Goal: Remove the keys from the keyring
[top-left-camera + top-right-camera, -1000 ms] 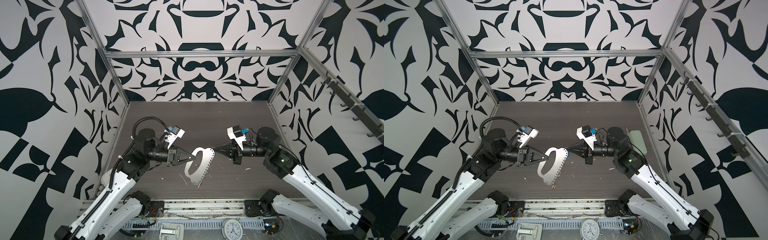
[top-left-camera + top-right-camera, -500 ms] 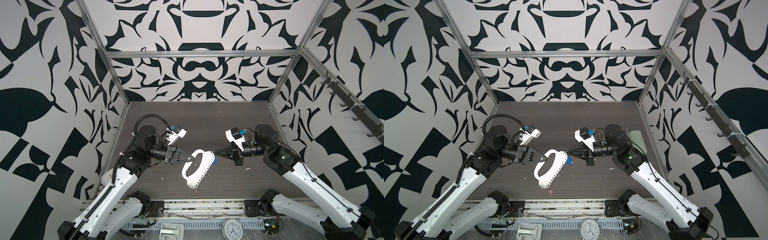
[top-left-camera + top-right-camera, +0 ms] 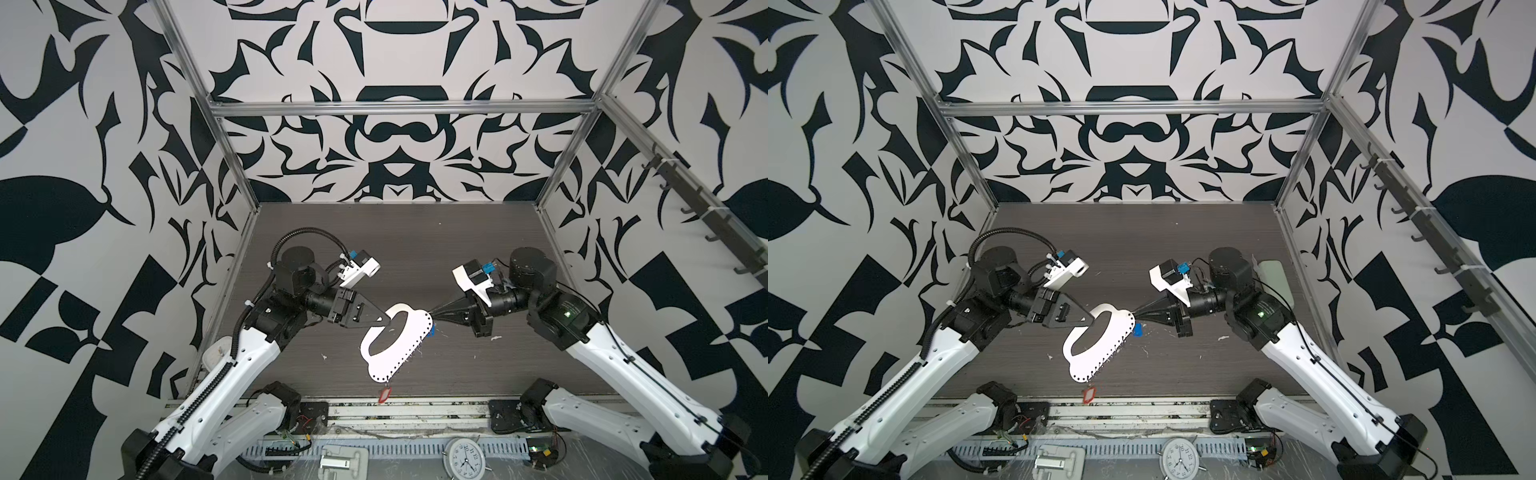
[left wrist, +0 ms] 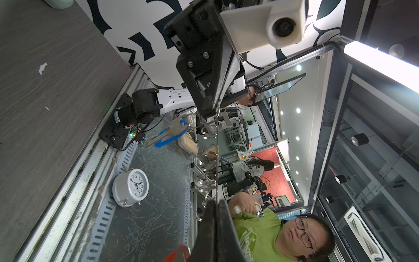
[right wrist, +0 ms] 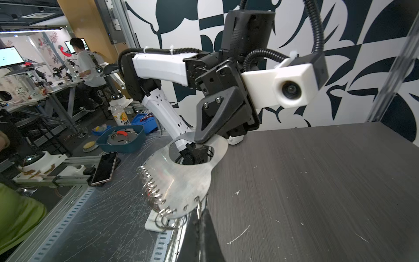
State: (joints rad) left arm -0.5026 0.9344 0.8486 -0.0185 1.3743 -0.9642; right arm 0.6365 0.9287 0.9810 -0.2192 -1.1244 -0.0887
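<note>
Holding the keyring [image 3: 413, 334] clenched in my left end effector [image 3: 388, 321], right end effector [image 3: 433, 319] pinching its edge ring [image 5: 199, 207]; a skewed pull could slip that pinch or jam the blue-tagged key [image 4: 172, 132].

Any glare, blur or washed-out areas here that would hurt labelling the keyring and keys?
Both top views: evenly lit, sharp, though the keyring washes out to flat white. Left wrist: the ceiling light is blown out; the blue-tagged key reads clearly. Right wrist: mild sheen on the keyring, rings readable; the close right gripper is a dark shape without detail.
</note>
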